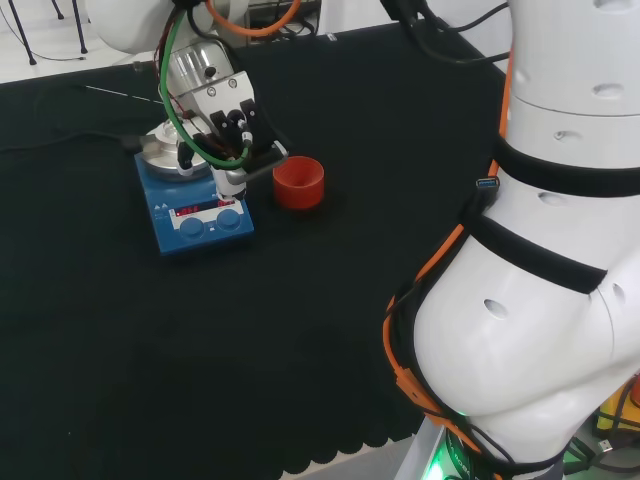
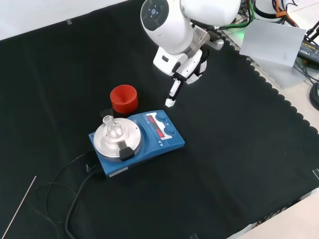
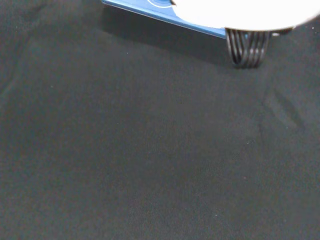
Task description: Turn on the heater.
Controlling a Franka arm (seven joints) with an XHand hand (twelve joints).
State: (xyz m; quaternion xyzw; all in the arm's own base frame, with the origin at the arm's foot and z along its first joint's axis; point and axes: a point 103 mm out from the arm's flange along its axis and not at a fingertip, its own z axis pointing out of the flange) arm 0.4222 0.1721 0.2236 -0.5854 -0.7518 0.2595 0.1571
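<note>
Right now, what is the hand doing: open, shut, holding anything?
Hand: holds nothing; one finger points down at a slant above the heater control panel, the others curled back.

In the front view the robot hand (image 2: 185,69) hung above the bench (image 2: 239,149) with one straight finger pointing down, open cloth beneath it and to its right. The heater (image 2: 149,139) stood just below its tip, the knobs on the far-right side unobstructed. A red ribbed ring (image 2: 123,98) stood close to the heater's far-left corner, and a small glass flask (image 2: 112,127) occupied the plate.
</note>
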